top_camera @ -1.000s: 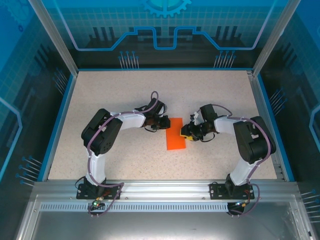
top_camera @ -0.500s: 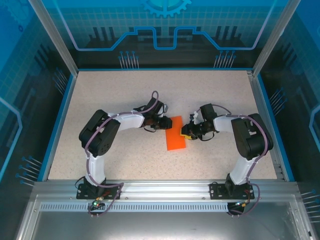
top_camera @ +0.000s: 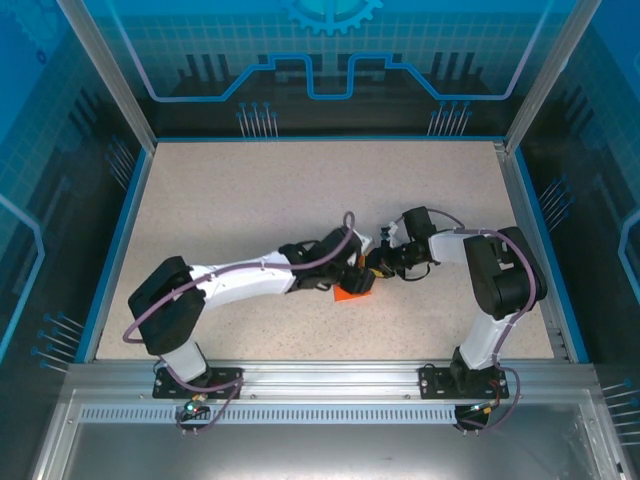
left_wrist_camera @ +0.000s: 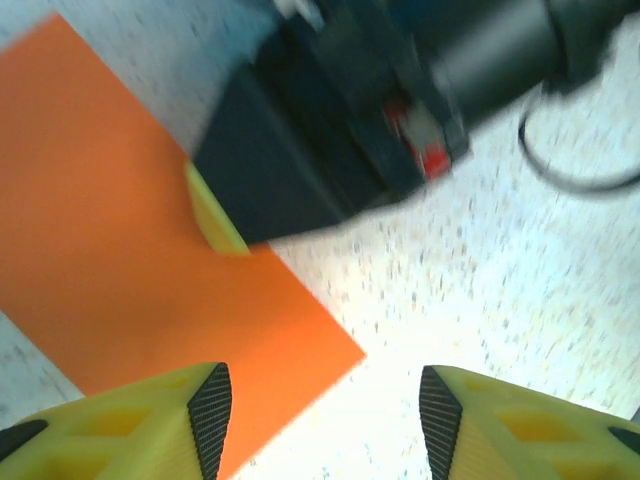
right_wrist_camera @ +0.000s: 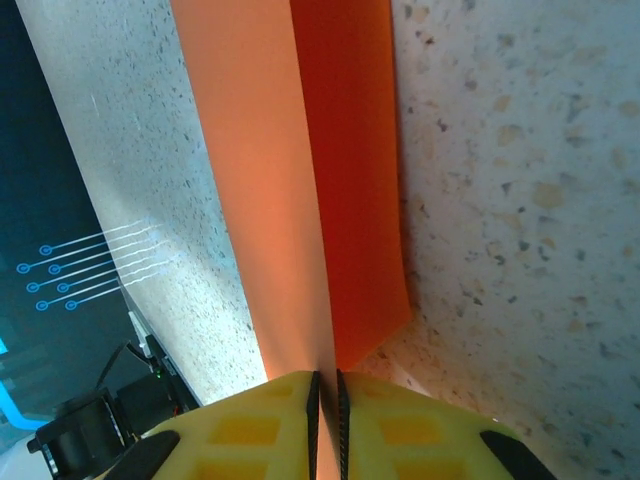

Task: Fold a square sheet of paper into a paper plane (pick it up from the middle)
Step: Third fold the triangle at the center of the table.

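Observation:
The square sheet of paper lies folded into a narrow orange strip in mid-table, mostly covered by my left arm. My right gripper is shut on its edge. In the right wrist view the paper runs away from the jaws with one flap lifted along a lengthwise crease. My left gripper hovers open over the near end. Its yellow fingers straddle a corner of the paper in the left wrist view, with nothing between them. One yellow finger of the right gripper rests on the sheet.
The speckled table has a blue rim and glass enclosure walls around it. An aluminium rail carries both arm bases at the near edge. The two grippers are very close together over the paper.
My left arm has swung nearer and to the right, across the paper, and its gripper has opened. The right gripper has closed on the paper's edge and stayed in place.

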Controlling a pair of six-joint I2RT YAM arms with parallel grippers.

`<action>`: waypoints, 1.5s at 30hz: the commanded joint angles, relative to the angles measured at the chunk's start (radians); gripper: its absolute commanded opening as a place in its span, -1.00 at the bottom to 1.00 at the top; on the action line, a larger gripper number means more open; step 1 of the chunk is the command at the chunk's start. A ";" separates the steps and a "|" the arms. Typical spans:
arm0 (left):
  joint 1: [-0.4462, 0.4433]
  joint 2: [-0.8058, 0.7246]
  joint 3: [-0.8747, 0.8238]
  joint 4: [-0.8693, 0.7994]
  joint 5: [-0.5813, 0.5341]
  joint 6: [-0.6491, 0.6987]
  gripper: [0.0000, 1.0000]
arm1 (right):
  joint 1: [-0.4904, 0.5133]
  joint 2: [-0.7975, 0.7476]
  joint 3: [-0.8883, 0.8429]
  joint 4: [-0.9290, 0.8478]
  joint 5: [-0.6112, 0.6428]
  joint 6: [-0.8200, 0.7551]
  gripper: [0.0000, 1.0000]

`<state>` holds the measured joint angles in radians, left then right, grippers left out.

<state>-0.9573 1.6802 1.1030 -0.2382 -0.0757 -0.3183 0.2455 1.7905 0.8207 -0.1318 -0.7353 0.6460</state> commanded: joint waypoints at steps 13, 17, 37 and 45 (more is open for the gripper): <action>-0.199 0.199 0.109 -0.147 -0.349 0.095 0.16 | -0.020 -0.008 0.010 -0.011 -0.034 -0.008 -0.69; -0.200 0.221 0.115 -0.142 -0.414 0.073 0.17 | -0.020 -0.008 0.008 -0.014 -0.030 -0.008 -0.69; -0.201 0.230 0.138 -0.103 -0.452 0.085 -0.44 | -0.020 -0.007 0.002 -0.016 -0.020 -0.009 -0.68; -0.200 0.223 0.135 -0.104 -0.456 0.086 -0.59 | -0.022 -0.009 0.001 -0.015 -0.021 -0.009 -0.69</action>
<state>-1.1549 1.9068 1.2217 -0.3431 -0.5121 -0.2310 0.2413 1.7905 0.8207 -0.1329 -0.7414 0.6464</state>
